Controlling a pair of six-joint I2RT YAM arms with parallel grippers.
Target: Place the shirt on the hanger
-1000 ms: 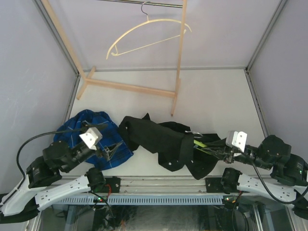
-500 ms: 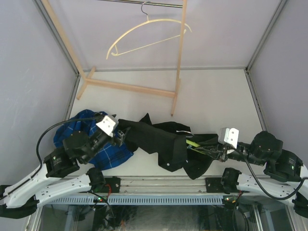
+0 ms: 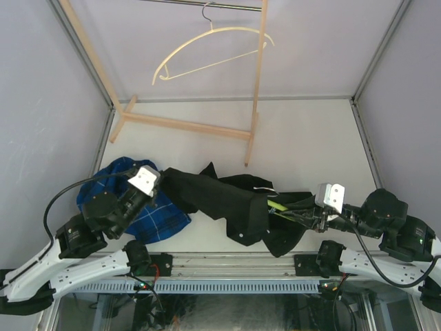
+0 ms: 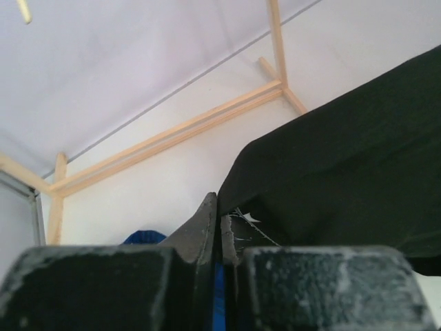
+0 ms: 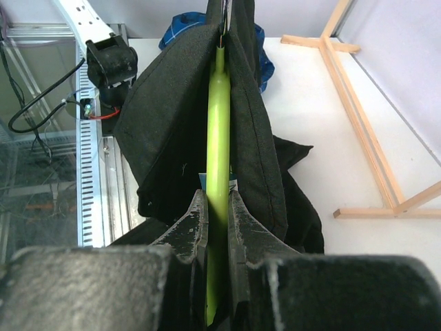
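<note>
1. The left gripper (image 4: 219, 222) has its jaws pressed together on a frayed edge of the shirt (image 4: 344, 158), at the bottom centre of the left wrist view.
2. From that pinch the black cloth climbs to the right and fills the right side of that view.
3. The right gripper (image 5: 218, 224) is clamped on the hanger (image 5: 218, 117). Its lime-green bar runs from between the fingers straight up the middle of the right wrist view.
4. Black folds of the shirt drape on both sides of that bar.
5. In the top view the shirt lies crumpled across the lower middle of the table (image 3: 310, 138), between the two grippers. Only a short piece of green shows near its right end.
6. A blue plaid shirt (image 3: 114, 185) lies at the lower left, under the left arm, touching the black shirt's left end.
7. A wooden rack (image 3: 186, 125) stands in the upper half of the frame, well apart from the clothes. A cream hanger (image 3: 213, 43) hangs at the top centre.
</note>
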